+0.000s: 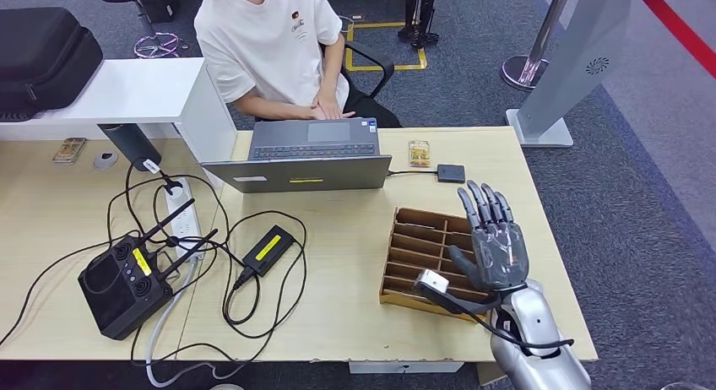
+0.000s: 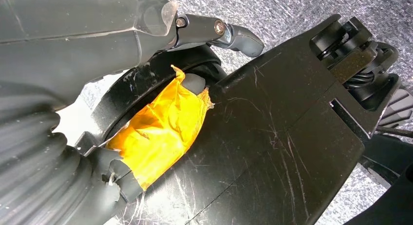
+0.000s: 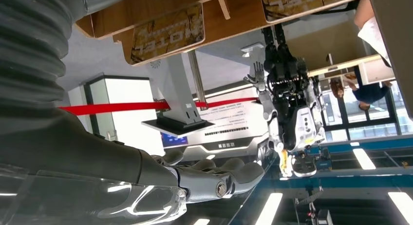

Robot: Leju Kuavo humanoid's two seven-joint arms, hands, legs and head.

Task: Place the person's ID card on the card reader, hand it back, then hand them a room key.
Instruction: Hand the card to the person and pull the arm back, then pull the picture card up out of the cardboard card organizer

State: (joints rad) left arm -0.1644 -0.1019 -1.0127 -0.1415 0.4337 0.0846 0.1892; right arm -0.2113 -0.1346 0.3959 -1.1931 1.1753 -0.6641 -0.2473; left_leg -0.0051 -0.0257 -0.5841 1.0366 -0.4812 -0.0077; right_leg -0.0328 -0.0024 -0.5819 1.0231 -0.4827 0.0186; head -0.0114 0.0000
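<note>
One hand, the right hand (image 1: 498, 248), is raised palm facing away from me, with fingers spread and nothing in it, hovering over the wooden slotted tray (image 1: 422, 238) at the near right of the surface (image 1: 355, 263); the left hand (image 2: 97, 35) hangs by the robot's body, and I can't tell how far it's open. ID card (image 1: 419, 154) lies flat beyond the tray, just beside the black card reader (image 1: 451, 172) and the laptop (image 1: 304, 162). Judging by looks it's thin, stiff, light and slick, flush on the surface, so pinch by an edge, probably after sliding it.
</note>
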